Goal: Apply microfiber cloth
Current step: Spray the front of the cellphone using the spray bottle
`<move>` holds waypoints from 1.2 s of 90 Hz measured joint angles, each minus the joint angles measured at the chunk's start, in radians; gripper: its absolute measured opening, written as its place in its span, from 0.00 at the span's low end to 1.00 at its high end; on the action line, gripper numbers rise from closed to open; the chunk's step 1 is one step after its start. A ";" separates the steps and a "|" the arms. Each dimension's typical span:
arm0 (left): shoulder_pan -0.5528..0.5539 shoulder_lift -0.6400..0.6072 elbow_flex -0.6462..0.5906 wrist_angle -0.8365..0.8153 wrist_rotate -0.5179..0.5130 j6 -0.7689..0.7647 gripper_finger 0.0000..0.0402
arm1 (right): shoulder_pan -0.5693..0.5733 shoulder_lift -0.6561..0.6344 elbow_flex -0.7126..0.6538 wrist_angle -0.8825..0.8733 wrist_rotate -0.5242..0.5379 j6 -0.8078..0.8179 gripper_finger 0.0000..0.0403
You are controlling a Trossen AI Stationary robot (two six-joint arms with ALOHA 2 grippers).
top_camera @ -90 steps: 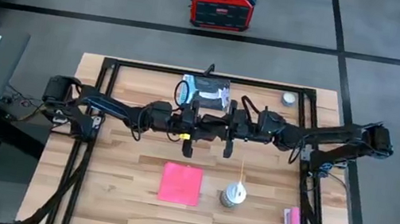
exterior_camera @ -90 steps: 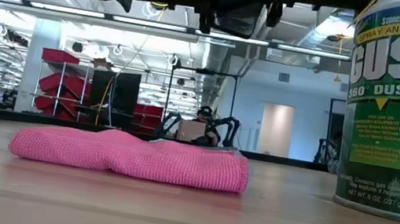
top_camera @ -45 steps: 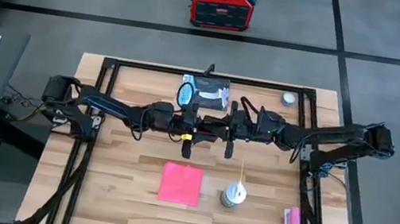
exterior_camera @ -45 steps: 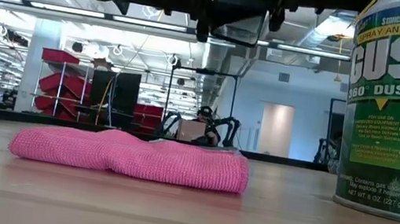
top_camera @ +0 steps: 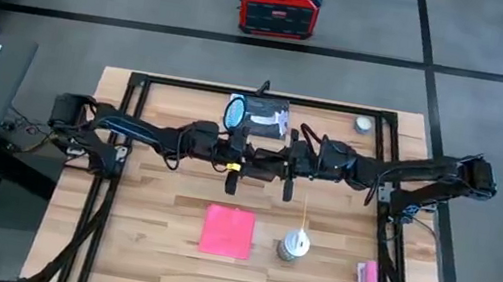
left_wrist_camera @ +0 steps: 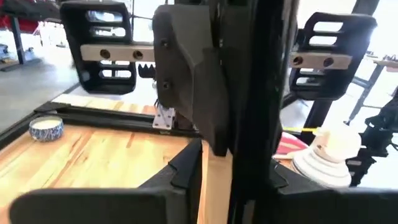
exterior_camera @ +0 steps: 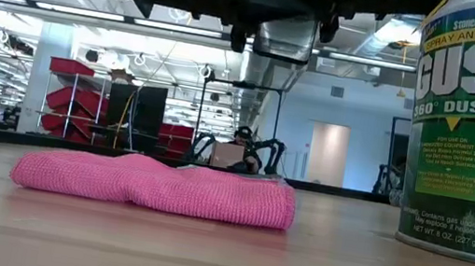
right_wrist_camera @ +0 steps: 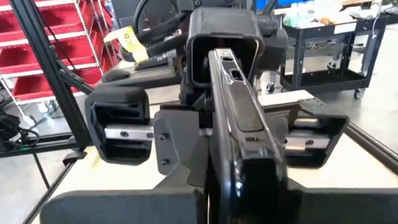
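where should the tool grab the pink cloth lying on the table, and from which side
Take the microfiber cloth from straight above, pinching near one corner or edge. It lies flat on the table as a low, slightly rumpled pad, so a side approach finds little to grip. The duster can stands close beside it, so the far edge looks safer.

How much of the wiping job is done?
Hardly any yet. The microfiber cloth lies untouched on the table. Both arms are raised mid-table: left gripper, right gripper. Picking up the cloth and wiping are left.
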 joint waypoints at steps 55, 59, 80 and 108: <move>0.000 -0.033 0.001 -0.080 -0.003 -0.011 0.17 | 0.000 0.000 0.000 -0.006 0.000 0.000 0.03; 0.000 -0.033 0.001 -0.082 -0.003 -0.011 0.17 | 0.000 0.000 0.000 -0.006 0.000 0.000 0.03; -0.001 -0.033 0.001 -0.081 -0.006 -0.013 0.17 | -0.002 0.000 0.000 0.017 0.010 -0.015 0.03; -0.001 -0.033 0.001 -0.080 -0.025 -0.011 0.17 | 0.000 -0.048 0.000 -0.027 0.031 -0.035 0.03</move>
